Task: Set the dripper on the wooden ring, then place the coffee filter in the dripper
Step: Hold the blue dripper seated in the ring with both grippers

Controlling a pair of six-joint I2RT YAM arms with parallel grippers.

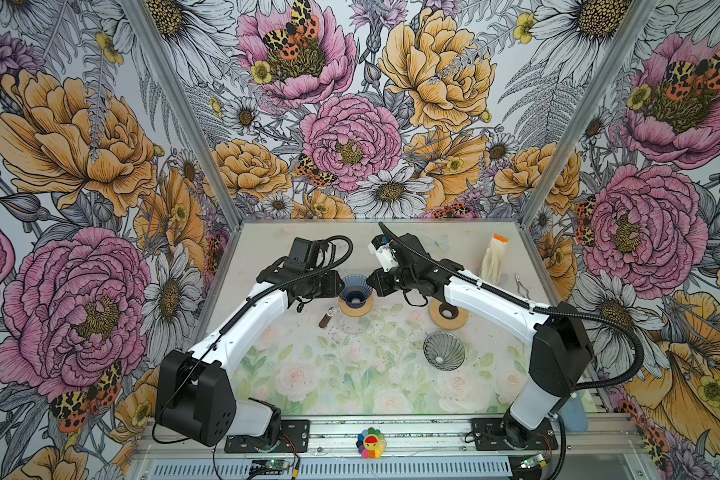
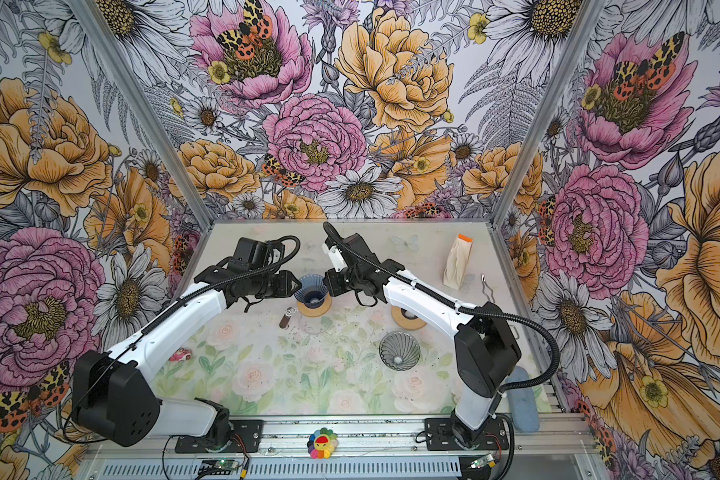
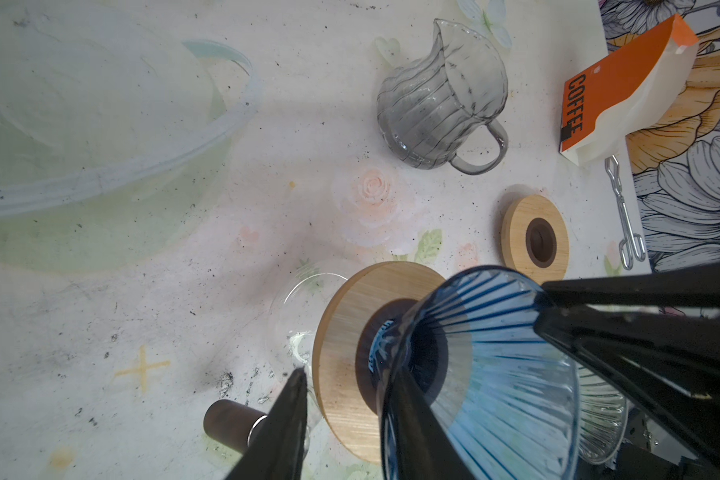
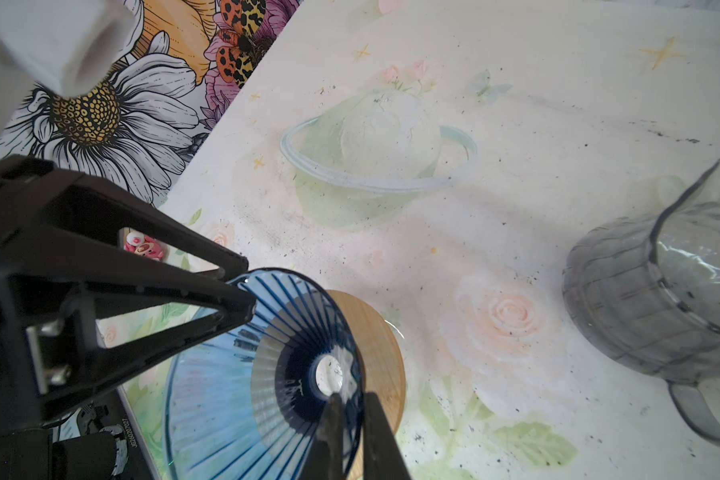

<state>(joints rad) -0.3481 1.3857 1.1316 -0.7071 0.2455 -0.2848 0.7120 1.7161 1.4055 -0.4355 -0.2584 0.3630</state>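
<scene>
The blue ribbed glass dripper (image 1: 355, 286) (image 2: 312, 286) sits in a wooden collar (image 3: 350, 332) on a clear glass carafe (image 1: 352, 324) at mid-table. My left gripper (image 1: 340, 286) (image 3: 348, 374) straddles its left rim, one finger inside and one outside, with a visible gap. My right gripper (image 1: 370, 282) (image 4: 353, 397) pinches the right rim of the dripper (image 4: 225, 395), fingers close together on the glass wall. A white pack of paper filters with an orange COFFEE label (image 1: 494, 257) (image 3: 624, 87) stands at the back right. A single coffee filter is out of view.
A grey ribbed glass dripper (image 1: 444, 350) (image 4: 657, 299) stands right of centre, behind it a second wooden ring (image 1: 448, 313). Metal tongs (image 1: 522, 286) lie by the right wall. A small pink toy (image 2: 180, 354) lies at the left edge. Coffee grounds speckle the mat.
</scene>
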